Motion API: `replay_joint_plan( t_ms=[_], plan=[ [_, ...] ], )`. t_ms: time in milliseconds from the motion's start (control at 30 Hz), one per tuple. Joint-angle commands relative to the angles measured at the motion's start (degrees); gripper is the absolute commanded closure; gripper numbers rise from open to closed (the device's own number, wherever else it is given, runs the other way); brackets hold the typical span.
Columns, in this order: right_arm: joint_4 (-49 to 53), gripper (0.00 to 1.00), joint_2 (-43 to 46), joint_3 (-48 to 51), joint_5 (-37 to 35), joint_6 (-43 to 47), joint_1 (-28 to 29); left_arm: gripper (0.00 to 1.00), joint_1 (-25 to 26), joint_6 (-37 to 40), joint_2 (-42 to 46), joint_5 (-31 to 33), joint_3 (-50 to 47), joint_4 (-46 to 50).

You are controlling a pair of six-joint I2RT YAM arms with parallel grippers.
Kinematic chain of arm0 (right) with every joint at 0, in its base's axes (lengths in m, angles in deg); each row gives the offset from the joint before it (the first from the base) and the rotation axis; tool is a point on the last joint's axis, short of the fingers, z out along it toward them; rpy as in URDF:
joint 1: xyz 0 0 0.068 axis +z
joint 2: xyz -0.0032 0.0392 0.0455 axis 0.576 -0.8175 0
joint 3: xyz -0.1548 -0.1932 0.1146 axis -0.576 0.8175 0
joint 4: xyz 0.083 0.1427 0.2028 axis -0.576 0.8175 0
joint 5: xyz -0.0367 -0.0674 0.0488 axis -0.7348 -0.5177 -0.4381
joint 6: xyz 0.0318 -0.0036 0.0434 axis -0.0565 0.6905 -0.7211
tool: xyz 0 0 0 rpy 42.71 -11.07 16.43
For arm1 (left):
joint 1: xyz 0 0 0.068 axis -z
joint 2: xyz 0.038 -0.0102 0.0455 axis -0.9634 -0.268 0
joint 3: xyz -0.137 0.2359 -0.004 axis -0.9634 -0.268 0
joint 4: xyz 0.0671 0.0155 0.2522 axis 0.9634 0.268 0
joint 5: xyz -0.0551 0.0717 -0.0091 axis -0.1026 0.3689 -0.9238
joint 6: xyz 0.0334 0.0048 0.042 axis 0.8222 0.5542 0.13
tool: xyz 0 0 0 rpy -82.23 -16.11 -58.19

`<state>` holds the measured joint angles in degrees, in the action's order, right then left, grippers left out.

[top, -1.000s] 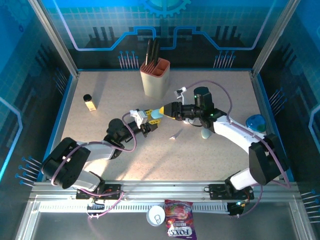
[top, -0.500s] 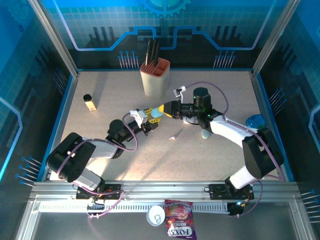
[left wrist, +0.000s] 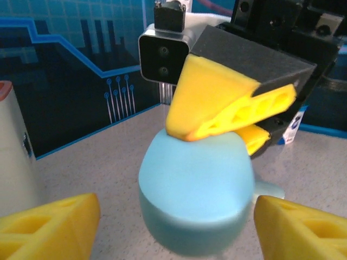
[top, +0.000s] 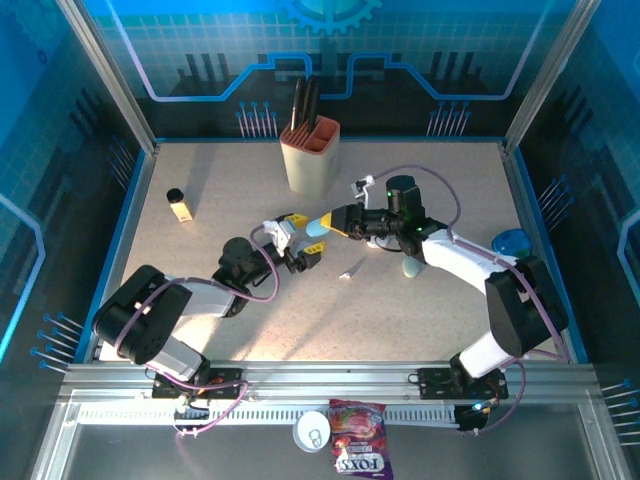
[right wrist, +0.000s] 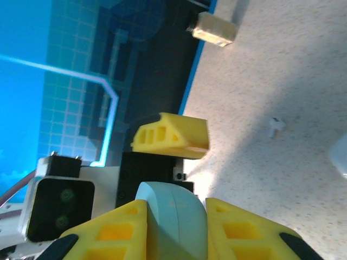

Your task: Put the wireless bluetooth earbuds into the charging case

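White-shelled with black joints, the left arm (top: 190, 300) and right arm (top: 470, 262) trail looping lilac cables (top: 262, 278). The left hand (top: 296, 240) and right hand (top: 328, 223) carry yellow lattice-cut fingers (left wrist: 54, 225); a white camera housing (left wrist: 162, 54) tops the right.

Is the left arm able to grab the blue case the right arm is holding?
Probably yes: the left gripper is open, a finger either side of the teal case, nothing between. The right gripper grips its far end.

"FOX'S", upside down, on the purple candy bag (top: 358, 441)
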<state>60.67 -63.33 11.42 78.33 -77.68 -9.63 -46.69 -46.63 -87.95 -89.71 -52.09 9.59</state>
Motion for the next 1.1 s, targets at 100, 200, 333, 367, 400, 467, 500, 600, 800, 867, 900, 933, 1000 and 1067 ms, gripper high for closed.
replay_joint_plan(
  t_ms=[100, 200, 333, 367, 400, 467, 500, 600, 800, 867, 900, 933, 1000, 1067],
  plan=[
    [14.87, 0.81, -5.6, -4.11, -17.55, 13.24, -2.2, 0.14, -0.34, -0.32, 5.33, 2.3, -1.54, 8.44],
    [17.16, 0.81, -9.1, -6.04, -22.71, 16.3, -2.38, 0.07, -0.39, -1.05, 7.67, 4.37, -1.78, 12.93],
    [17.96, 0.81, -14.55, -8.39, -23.78, 18.04, -2.89, 0.02, -0.36, -1.87, 10.71, 8.88, 0.31, 24.27],
    [17.91, 0.81, -15.51, -8.73, -23.84, 18.15, -2.95, 0.01, -0.36, -1.91, 11.13, 10.56, 1.09, 27.54],
    [17.65, 0.8, -16.33, -8.8, -24.06, 18.23, -3.07, 0.01, -0.4, -2.12, 11.52, 11.95, 1.75, 30.31],
    [17.72, 0.8, -17.58, -9.06, -25.24, 18.74, -3.03, 0.01, -0.4, -2.76, 12.0, 14.96, 3.79, 36.6],
    [17.48, 0.8, -17.91, -8.91, -25.65, 19.0, -3.04, 0.01, -0.38, -3.35, 12.03, 16.32, 4.93, 39.49],
    [17.83, 0.76, -19.03, -9.01, -26.12, 19.72, -3.14, 0.01, -0.39, -5.02, 11.19, 19.27, 8.66, 48.04],
    [19.34, 0.55, -16.71, -8.42, -28.88, 22.38, -3.13, 0.01, -0.35, -5.89, 6.46, 21.34, 16.5, 61.85],
    [20.11, 0.48, -14.76, -7.98, -30.4, 23.69, -3.17, 0.02, -0.35, -6.59, 4.08, 21.8, 19.85, 66.77],
    [20.94, 0.45, -13.64, -7.88, -31.11, 24.49, -3.2, 0.03, -0.27, -6.62, 2.8, 21.56, 21.74, 69.33],
    [21.65, 0.42, -12.15, -7.65, -32.06, 25.33, -3.13, 0.04, -0.27, -6.82, 1.65, 21.41, 23.7, 72.24],
    [22.4, 0.39, -9.38, -6.86, -33.4, 26.78, -3.13, 0.06, -0.3, -7.29, -1.6, 21.78, 27.79, 78.12],
    [22.99, 0.37, -6.09, -5.86, -34.1, 28.17, -3.17, 0.11, -0.11, -7.25, -4.96, 22.27, 32.2, 84.55]
  ],
)
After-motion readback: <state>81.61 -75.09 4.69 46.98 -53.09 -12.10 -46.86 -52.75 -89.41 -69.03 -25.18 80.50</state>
